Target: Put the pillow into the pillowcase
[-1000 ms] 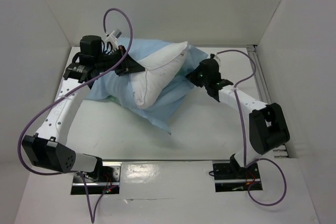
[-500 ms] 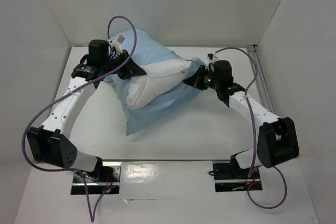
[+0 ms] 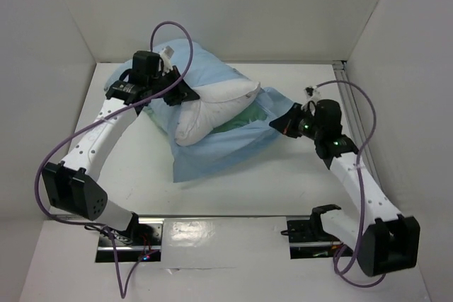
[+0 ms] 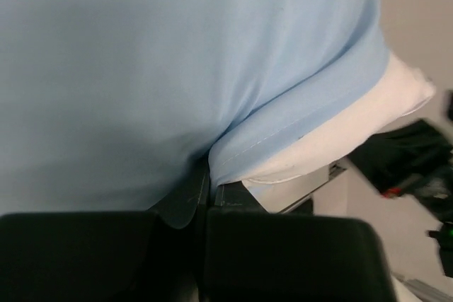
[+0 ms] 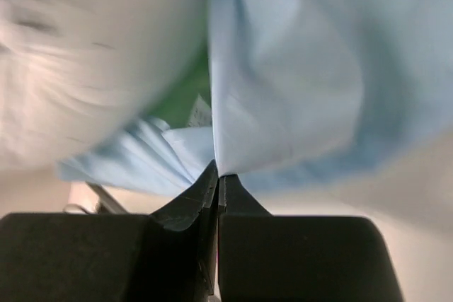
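Observation:
The white pillow (image 3: 212, 107) lies at the back of the table, its far left part covered by the light blue pillowcase (image 3: 212, 152). The pillowcase's lower layer spreads under it toward the front. Its sea-green inside (image 3: 239, 119) shows at the mouth. My left gripper (image 3: 185, 94) is shut on the upper hem beside the pillow. In the left wrist view the gripper (image 4: 210, 176) pinches the blue pillowcase (image 4: 141, 68) above the pillow (image 4: 354, 126). My right gripper (image 3: 280, 124) is shut on the pillowcase's right edge. Its wrist view shows the gripper (image 5: 218, 173) nipping a blue fold of the pillowcase (image 5: 283, 83), with the pillow (image 5: 92, 54) blurred at left.
White walls close the table on the left, back and right. A metal rail (image 3: 352, 107) runs along the right wall. Purple cables (image 3: 177, 33) loop over both arms. The arm bases (image 3: 311, 230) sit at the near edge.
The right gripper has pulled its pillowcase edge to the right and nearer, stretching the mouth so the green inside shows. The left gripper has dropped slightly, keeping its hold.

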